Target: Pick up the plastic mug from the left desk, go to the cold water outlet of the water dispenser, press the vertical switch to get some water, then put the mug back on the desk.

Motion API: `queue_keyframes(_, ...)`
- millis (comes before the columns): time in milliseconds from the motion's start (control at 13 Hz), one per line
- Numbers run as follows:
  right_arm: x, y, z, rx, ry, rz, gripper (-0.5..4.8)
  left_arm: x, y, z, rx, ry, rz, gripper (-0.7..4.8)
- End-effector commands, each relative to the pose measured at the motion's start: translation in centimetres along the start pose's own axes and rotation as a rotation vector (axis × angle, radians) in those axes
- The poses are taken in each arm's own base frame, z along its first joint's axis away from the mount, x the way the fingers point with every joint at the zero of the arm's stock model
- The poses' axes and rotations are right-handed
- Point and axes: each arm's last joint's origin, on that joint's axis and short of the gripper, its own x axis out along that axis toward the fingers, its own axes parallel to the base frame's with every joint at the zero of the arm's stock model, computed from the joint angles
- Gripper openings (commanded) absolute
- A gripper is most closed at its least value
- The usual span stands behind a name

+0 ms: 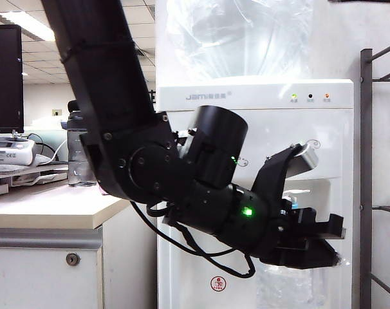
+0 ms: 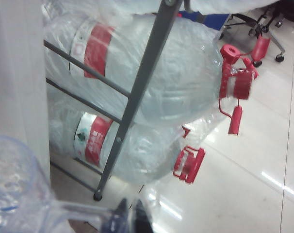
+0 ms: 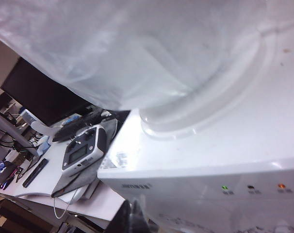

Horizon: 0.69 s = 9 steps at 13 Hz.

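Where the outside camera looked on, a black arm reached from the upper left across the water dispenser (image 1: 253, 122), and its left gripper (image 1: 311, 241) hung low in the tap recess. Below the fingers a clear bumpy shape showed, apparently the plastic mug (image 1: 291, 283), though it was faint against the white front. A bit of the light-blue collar of the cold water outlet (image 1: 293, 203) peeped out just behind the gripper. The left desk (image 1: 47, 206) stood beside the dispenser at left, a grey bottle (image 1: 79, 151) on its far edge.

In the left wrist view, the left gripper (image 2: 127, 221) had its dark fingertips pressed together on the thin handle of the plastic mug (image 2: 16, 189), which filled the near corner, blurred. Beyond stood a grey rack (image 2: 137, 92) with wrapped water bottles (image 2: 176, 73).

In the right wrist view, the right gripper (image 3: 132, 218) was closed and held nothing, well above the dispenser's lights (image 3: 251, 187), near the big clear bottle (image 3: 137, 48).
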Motion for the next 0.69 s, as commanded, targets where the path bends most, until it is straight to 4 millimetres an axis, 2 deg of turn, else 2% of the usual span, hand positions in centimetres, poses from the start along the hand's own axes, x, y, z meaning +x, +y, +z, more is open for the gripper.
queue_keyframes(77,-0.3,0.6,0.5,-0.01,0.0,0.031,-0.08,0.8,0.9,1.1,-0.004,-0.043,0.014,-0.06)
queue_keyframes(385,-0.3,0.6,0.5,-0.011,-0.002,0.032,-0.08,0.8,1.9,1.4,-0.022,-0.04,0.033,-0.07)
queue_keyframes(693,-0.3,0.6,0.5,-0.011,-0.004,0.033,-0.08,1.9,2.4,2.1,-0.024,-0.036,0.034,-0.06)
